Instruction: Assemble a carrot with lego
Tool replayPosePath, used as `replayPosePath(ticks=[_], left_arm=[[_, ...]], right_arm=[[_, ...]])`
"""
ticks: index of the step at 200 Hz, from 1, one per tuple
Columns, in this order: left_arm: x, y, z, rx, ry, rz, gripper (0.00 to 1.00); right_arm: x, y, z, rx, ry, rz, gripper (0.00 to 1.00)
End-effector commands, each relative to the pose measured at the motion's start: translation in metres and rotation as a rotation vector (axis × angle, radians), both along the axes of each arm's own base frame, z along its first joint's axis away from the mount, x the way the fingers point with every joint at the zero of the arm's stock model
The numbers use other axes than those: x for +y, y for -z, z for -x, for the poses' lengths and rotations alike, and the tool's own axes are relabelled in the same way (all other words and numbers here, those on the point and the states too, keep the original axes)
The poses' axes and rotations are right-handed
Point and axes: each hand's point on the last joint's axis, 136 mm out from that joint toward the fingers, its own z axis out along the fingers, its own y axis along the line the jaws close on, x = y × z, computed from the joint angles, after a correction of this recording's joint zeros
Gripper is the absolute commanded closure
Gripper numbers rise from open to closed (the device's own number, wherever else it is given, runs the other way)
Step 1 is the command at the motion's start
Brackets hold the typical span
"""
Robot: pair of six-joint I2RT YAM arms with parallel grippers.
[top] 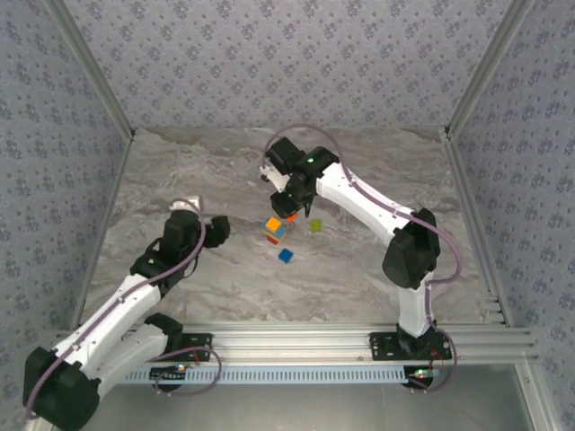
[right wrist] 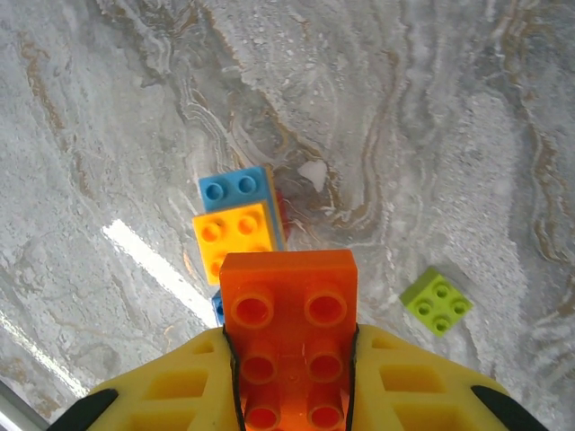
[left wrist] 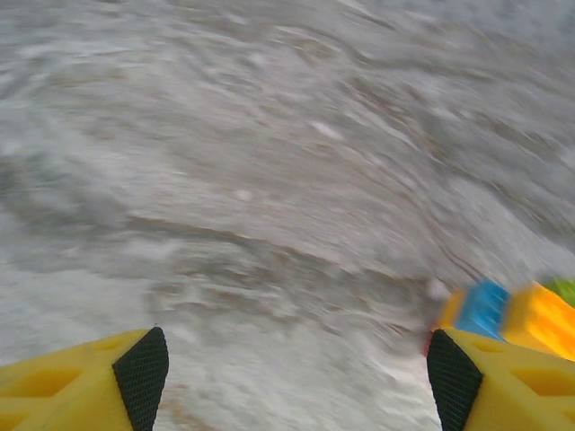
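Observation:
My right gripper (right wrist: 289, 364) is shut on a long orange lego brick (right wrist: 289, 314), studs facing the camera, held above the table. Just beyond it lie a yellow-orange brick (right wrist: 235, 238) and a blue brick (right wrist: 235, 187), touching, with a red edge (right wrist: 281, 211) beside them; I cannot tell whether they are joined. A lime green brick (right wrist: 436, 301) lies apart to the right. From above, the right gripper (top: 295, 211) hovers over this cluster (top: 275, 228), and another blue brick (top: 286, 256) sits nearer. My left gripper (left wrist: 296, 377) is open with nothing in it, left of the bricks (left wrist: 482, 308).
The marble-patterned table (top: 180, 180) is boxed in by patterned walls with metal rails. The left arm (top: 171, 247) reaches in from the near left, its gripper (top: 216, 229) a short way from the bricks. Free surface lies left of and behind the cluster.

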Motion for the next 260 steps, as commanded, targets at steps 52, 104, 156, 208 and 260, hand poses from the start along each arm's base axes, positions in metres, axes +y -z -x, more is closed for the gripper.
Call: replayPosePath(ticks=[52, 104, 156, 208, 260], left_arm=[[0.028, 0.041, 0.003, 0.118, -0.119, 0.027, 0.21], [0.029, 0.045, 0.003, 0.12, -0.111, 0.018, 0.21], [0.027, 0.048, 0.002, 0.125, -0.103, 0.022, 0.21], [0.027, 0.047, 0.001, 0.121, -0.099, 0.021, 0.21], [0.027, 0.048, 0.002, 0.122, -0.097, 0.023, 0.21]], right_arm=[[0.026, 0.026, 0.004, 0.036, -0.095, 0.088, 0.71], [0.031, 0.039, 0.008, 0.058, -0.128, 0.116, 0.71], [0.034, 0.045, 0.008, 0.071, -0.145, 0.122, 0.71], [0.032, 0.049, 0.008, 0.077, -0.166, 0.146, 0.71], [0.029, 0.054, 0.011, 0.097, -0.182, 0.159, 0.71]])
